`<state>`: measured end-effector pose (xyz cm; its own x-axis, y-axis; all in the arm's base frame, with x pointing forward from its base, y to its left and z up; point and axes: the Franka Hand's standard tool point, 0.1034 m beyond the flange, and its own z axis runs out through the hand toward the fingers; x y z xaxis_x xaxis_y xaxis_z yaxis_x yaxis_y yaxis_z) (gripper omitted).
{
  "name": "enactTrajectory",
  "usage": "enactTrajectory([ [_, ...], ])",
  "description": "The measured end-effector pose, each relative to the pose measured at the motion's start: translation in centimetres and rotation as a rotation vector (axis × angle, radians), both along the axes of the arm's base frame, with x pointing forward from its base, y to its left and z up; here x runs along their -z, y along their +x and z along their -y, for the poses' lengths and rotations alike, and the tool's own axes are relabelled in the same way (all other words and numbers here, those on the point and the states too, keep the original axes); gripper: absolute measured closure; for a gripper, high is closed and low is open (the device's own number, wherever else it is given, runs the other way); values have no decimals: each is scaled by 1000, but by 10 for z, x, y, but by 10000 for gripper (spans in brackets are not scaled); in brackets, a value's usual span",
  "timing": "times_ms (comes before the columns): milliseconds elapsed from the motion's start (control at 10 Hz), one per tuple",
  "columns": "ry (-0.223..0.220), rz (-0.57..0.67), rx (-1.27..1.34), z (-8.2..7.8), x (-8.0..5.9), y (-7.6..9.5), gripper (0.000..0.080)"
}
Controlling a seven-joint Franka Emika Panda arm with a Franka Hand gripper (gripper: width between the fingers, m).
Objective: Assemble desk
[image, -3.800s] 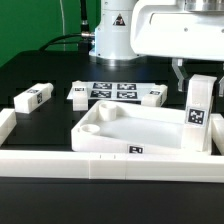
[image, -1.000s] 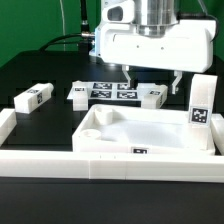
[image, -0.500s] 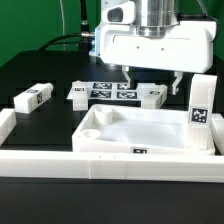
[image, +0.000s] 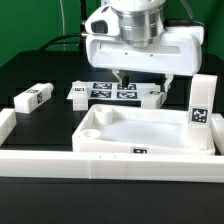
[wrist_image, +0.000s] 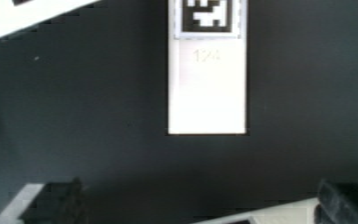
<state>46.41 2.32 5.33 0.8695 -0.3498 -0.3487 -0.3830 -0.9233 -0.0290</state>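
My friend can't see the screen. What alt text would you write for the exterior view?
A white robot gripper, jaws open and empty, hangs above a black table behind a white plastic tray-like tabletop. One white tagged block leg stands upright by the tabletop on the exterior view's right; another leg lies on the left.

The jaws have travelled from two o'clock in the exterior view, beside the upright leg (image: 198, 110), to the middle of the scene, above the lying leg (image: 152, 95) by the marker board (image: 105, 90). Over the last second they slipped a touch further toward nine o'clock.
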Motion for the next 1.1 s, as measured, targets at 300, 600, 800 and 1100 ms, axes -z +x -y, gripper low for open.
enactTrajectory([
  [300, 49, -173, 37, 0, 6, -8, 150],
  [600, 43, -222, 31, -3, 4, -8, 150],
  [800, 72, -188, 104, -12, 11, -6, 150],
  [1100, 107, -153, 197, -26, 22, -10, 150],
])
